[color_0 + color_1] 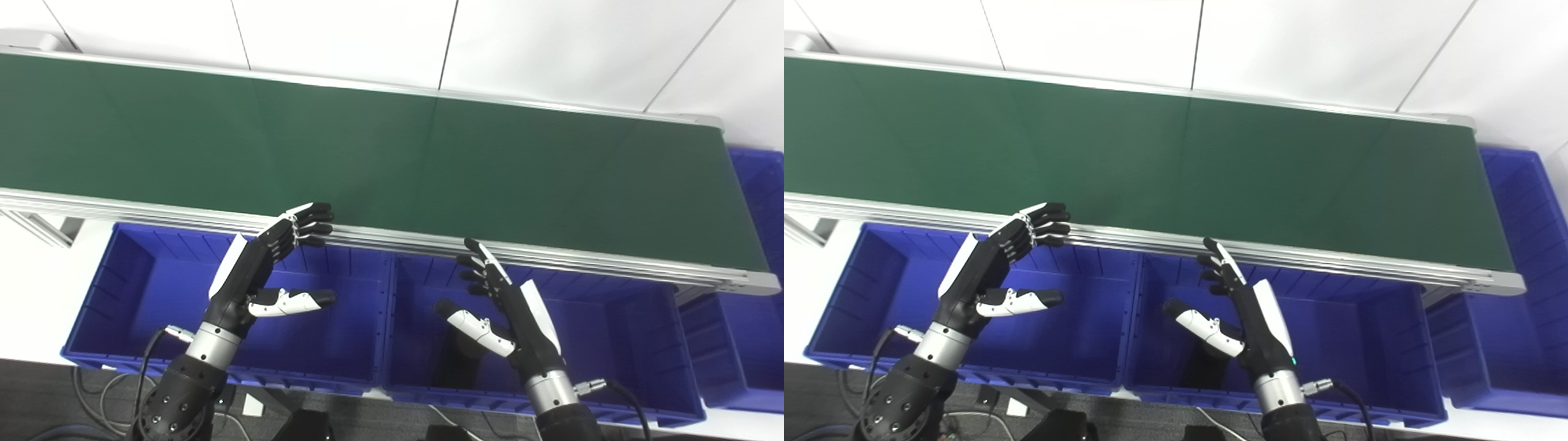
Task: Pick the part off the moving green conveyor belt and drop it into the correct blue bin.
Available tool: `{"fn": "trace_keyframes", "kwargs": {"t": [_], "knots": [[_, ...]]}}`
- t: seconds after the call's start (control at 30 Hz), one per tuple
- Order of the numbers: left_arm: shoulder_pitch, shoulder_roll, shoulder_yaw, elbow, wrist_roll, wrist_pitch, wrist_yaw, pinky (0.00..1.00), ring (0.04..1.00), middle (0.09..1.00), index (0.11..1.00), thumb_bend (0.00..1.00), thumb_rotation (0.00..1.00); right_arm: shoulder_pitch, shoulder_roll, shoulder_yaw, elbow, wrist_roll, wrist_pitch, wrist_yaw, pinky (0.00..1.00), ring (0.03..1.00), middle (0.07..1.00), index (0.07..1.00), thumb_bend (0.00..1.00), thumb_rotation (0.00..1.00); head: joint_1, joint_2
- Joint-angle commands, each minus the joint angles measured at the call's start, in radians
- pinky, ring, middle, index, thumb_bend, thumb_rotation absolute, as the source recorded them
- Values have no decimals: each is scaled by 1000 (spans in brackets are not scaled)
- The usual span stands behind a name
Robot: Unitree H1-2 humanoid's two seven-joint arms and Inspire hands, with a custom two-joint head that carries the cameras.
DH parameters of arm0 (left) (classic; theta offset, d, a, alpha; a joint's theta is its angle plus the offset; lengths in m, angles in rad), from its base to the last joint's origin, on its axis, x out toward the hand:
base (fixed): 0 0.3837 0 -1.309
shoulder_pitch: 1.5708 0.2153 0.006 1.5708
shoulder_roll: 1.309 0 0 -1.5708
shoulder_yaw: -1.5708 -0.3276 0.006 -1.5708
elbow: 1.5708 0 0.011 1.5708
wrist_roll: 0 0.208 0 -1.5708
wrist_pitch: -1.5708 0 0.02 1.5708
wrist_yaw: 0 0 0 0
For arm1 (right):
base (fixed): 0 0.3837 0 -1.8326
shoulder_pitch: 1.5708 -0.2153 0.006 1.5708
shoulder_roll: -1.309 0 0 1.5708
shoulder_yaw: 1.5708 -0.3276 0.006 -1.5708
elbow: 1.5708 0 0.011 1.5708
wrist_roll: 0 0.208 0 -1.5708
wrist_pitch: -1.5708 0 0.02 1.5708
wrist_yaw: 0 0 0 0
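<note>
- Left eye view catching the green conveyor belt [392, 159] running wide across the frame, bare green surface end to end, no part showing on it or in either hand.
- Hovering above the left blue bin [122, 294]: left hand [269, 269], holding nothing, fingers [309, 223] bunched side by side and curling over the belt's near rail [398, 239], thumb sticking out well apart below them.
- Hanging above the middle blue bin [618, 343]: right hand [496, 306], also holding nothing, fingers reaching up toward the rail, thumb splayed out to the side.
- Peeking in at the far right, past the belt's end: a third blue bin [753, 343].
- Possibly showing something dark inside the middle bin under the right hand, though looking more like shadow; too murky to call.
</note>
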Motion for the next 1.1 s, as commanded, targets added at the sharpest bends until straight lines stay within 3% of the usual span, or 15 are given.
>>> {"fn": "trace_keyframes", "kwargs": {"t": [0.0,0.1,0.27,0.47,0.63,1.07], "knots": [[8,21,16,-30,-20,-9,-6,719,777,817,828,789,415,-1,18,14,-11,14,-58,-19,798,842,892,965,671,796,-26,-15],[23,30,26,-18,-33,-34,-11,732,784,817,825,790,371,1,26,33,3,9,-65,-29,810,852,908,981,655,875,-61,-42],[34,40,31,14,-37,-86,-16,723,770,802,811,802,344,10,36,58,36,2,-89,-59,825,865,908,983,644,914,-72,-109],[38,44,39,44,-29,-122,-20,724,776,802,800,789,320,18,34,84,70,-23,-129,-99,810,864,911,993,663,948,-81,-154],[37,45,42,70,-33,-145,-24,719,778,801,798,790,323,15,33,93,105,-15,-160,-116,809,866,916,989,664,944,-74,-180],[35,42,41,83,-12,-158,-22,721,784,811,809,784,334,14,31,90,131,-14,-182,-133,805,870,919,987,676,932,-83,-198]]}}
